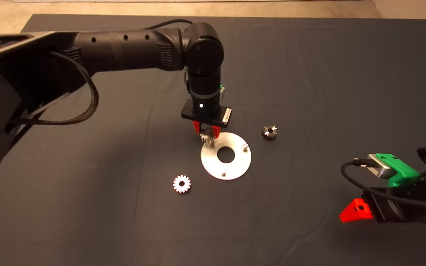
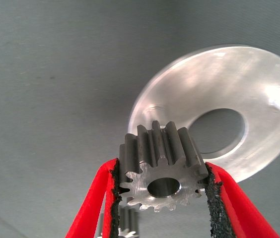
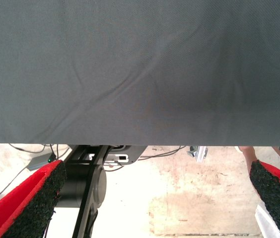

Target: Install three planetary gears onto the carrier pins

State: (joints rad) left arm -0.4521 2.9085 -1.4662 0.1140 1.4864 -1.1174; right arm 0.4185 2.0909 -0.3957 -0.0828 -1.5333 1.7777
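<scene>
My left gripper (image 1: 206, 135) hangs over the far-left rim of the round silver disc (image 1: 235, 162), shut on a planetary gear (image 1: 205, 137). In the left wrist view that gear (image 2: 162, 171) sits pinched between the black pads (image 2: 114, 198), just above the disc (image 2: 239, 79). Two carrier pins stand bare on the disc: one (image 1: 245, 147) at its right, one (image 1: 223, 171) at its front. The third pin is hidden under the held gear. A loose gear (image 1: 182, 183) lies front-left of the disc, another (image 1: 269, 132) at its right. My right gripper (image 3: 155, 198) waits at the lower right, open.
The dark mat (image 1: 309, 74) covers the table, with mild wrinkles. The left arm (image 1: 124, 48) reaches in from the upper left above the mat. In the right wrist view the mat's edge (image 3: 140, 144) and the floor with cables and a stand show beyond it.
</scene>
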